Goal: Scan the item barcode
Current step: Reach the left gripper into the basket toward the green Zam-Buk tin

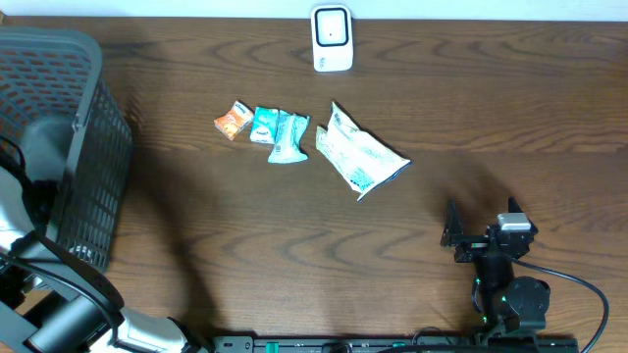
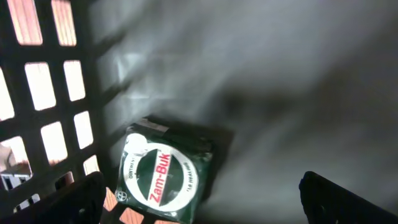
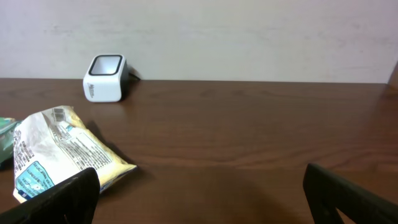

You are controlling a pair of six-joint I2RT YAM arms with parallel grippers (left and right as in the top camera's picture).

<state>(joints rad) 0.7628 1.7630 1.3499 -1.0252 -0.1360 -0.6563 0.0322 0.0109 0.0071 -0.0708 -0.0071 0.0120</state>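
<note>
The white barcode scanner (image 1: pixel 332 39) stands at the table's back edge, also in the right wrist view (image 3: pixel 106 78). My left gripper (image 2: pixel 202 202) is open inside the dark basket (image 1: pixel 93 108), low over a dark green Zam-Buk box (image 2: pixel 165 177) that lies by the slotted wall (image 2: pixel 50 93). The box is nearer the left finger, and nothing is held. In the overhead view the basket hides this gripper. My right gripper (image 1: pixel 481 224) hovers open and empty at the front right, facing the scanner (image 3: pixel 202 199).
On the table between the basket and my right gripper lie an orange packet (image 1: pixel 234 120), two teal packets (image 1: pixel 278 130) and a white-and-yellow snack bag (image 1: pixel 358 152). The bag (image 3: pixel 56 149) lies just ahead of my right gripper's left finger.
</note>
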